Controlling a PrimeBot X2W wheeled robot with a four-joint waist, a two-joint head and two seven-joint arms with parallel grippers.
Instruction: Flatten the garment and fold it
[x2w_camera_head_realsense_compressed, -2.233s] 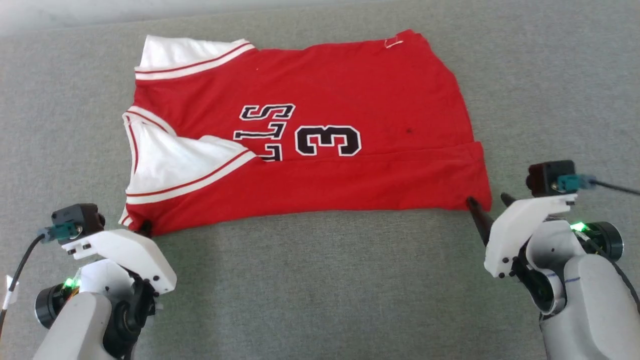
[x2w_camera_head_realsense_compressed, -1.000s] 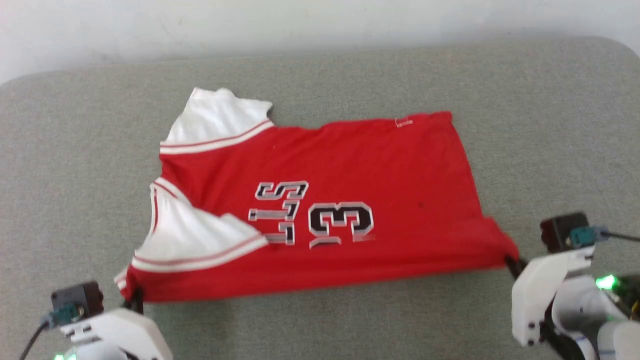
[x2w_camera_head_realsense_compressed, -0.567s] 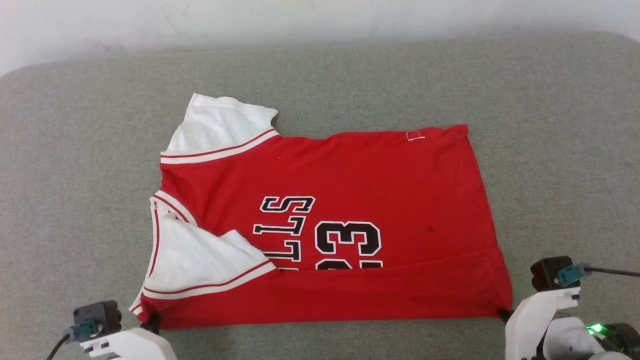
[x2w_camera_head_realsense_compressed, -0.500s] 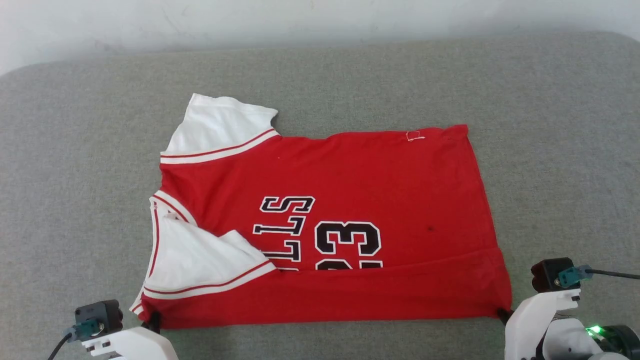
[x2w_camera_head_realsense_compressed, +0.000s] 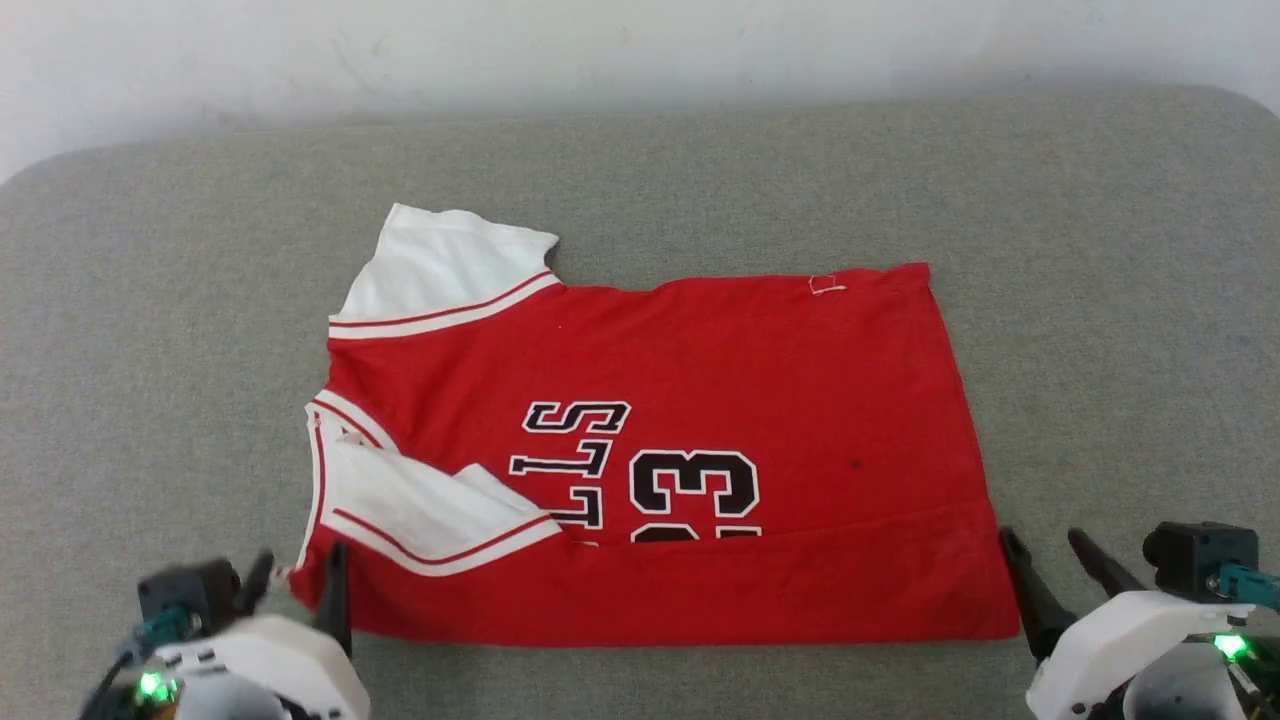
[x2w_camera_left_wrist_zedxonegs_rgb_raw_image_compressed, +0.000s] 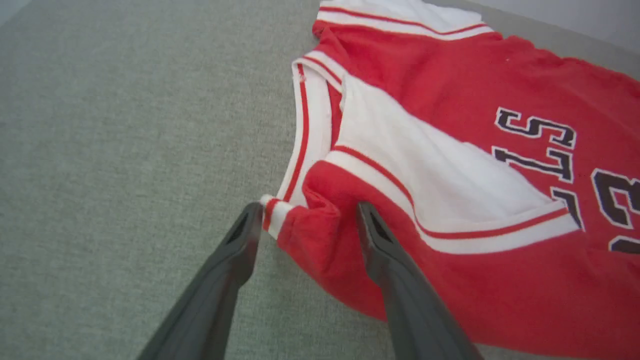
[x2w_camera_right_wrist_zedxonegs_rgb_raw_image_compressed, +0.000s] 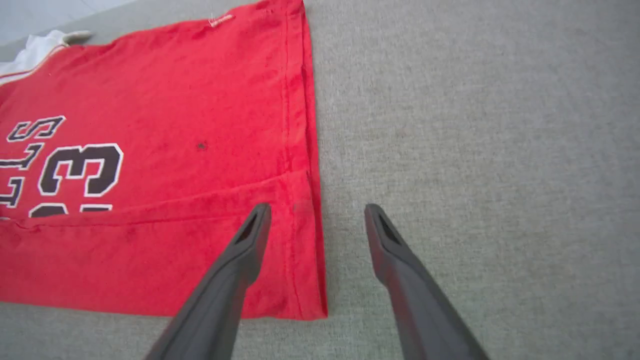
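Note:
The garment (x2w_camera_head_realsense_compressed: 700, 380) lies spread on the grey padded surface, a red shirt with white sleeves, its collar end to the left. Its near edge is folded up over the lower part of the black lettering and number. My left gripper (x2w_camera_head_realsense_compressed: 297, 580) stands open at the near left corner. In the left wrist view that bunched collar corner (x2w_camera_left_wrist_zedxonegs_rgb_raw_image_compressed: 305, 230) sits loose between the spread fingers of the left gripper (x2w_camera_left_wrist_zedxonegs_rgb_raw_image_compressed: 307, 215). My right gripper (x2w_camera_head_realsense_compressed: 1045, 548) is open at the near right corner. In the right wrist view the right gripper (x2w_camera_right_wrist_zedxonegs_rgb_raw_image_compressed: 317, 214) straddles the garment's hem (x2w_camera_right_wrist_zedxonegs_rgb_raw_image_compressed: 300, 150), one finger above cloth, the other above bare surface.
The grey padded surface (x2w_camera_head_realsense_compressed: 1100, 300) runs well beyond the garment on all sides. Its far edge meets a white wall (x2w_camera_head_realsense_compressed: 600, 50), with rounded corners at far left and far right. A small dark spot (x2w_camera_head_realsense_compressed: 855, 464) marks the red cloth.
The left gripper has opened and let go of the garment's near left corner, which now rests on the surface. Before that the garment was drawn toward me. The head view has shifted a little.

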